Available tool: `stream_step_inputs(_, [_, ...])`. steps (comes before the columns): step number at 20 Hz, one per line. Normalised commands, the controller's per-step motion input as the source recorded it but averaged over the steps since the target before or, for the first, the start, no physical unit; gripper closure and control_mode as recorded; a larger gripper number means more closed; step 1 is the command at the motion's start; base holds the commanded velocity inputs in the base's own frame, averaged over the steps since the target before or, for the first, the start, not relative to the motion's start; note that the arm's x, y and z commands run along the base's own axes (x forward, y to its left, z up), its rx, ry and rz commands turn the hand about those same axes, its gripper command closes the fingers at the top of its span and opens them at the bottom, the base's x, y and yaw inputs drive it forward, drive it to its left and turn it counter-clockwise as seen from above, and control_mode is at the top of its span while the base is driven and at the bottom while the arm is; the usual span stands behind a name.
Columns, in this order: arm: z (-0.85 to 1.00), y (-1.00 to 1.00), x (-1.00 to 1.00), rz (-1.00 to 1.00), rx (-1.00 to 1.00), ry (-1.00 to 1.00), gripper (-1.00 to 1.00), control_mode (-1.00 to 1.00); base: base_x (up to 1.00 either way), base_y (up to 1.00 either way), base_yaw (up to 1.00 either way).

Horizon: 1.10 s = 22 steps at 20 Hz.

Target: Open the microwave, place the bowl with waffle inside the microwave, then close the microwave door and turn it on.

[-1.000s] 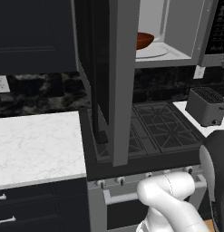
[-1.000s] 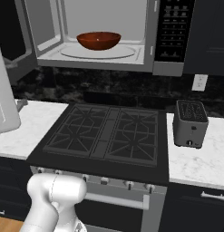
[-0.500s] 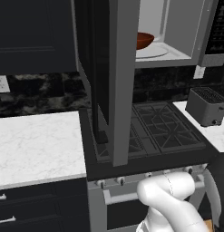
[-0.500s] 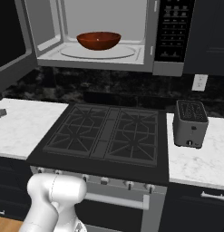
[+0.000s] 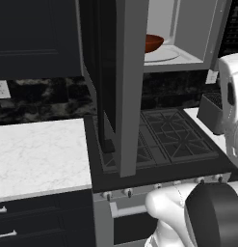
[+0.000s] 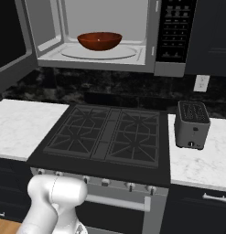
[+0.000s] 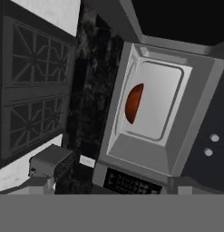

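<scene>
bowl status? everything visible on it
The bowl is shallow, round and glossy reddish-brown. It sits upright on the round turntable in the light grey cavity of the microwave, roughly centred. The microwave door stands wide open. Only the turntable touches the bowl. The left base view shows just its edge past the door; the hand view sees it side-on. Its contents, if any, cannot be made out.

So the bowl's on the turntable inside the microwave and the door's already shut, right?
Not quite. The bowl does sit on the turntable inside the microwave, but the microwave door is not shut: it stands swung wide open. The right base view shows the open cavity; the left base view shows the door edge-on.
</scene>
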Motion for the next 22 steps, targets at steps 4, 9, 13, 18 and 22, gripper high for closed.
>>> stream_step_inputs(4, [-0.16,0.69,0.0,0.0,-0.14,-0.16,-1.0,-1.0,0.0,0.0,0.0])
stream_step_inputs(9, [-0.23,0.57,0.0,0.0,-0.18,-0.2,-1.0,-1.0,0.0,0.0,0.0])
stream_step_inputs(13, [-0.34,0.61,0.0,0.0,-0.17,-0.2,-1.0,-1.0,0.0,0.0,0.0])
stream_step_inputs(18, [-0.23,0.71,-0.01,-0.02,-0.12,-0.08,-1.0,-1.0,0.0,0.0,0.0])
stream_step_inputs(22, [-0.01,0.65,-0.2,-0.06,-0.03,0.0,-1.0,-1.0,0.0,0.0,0.0])
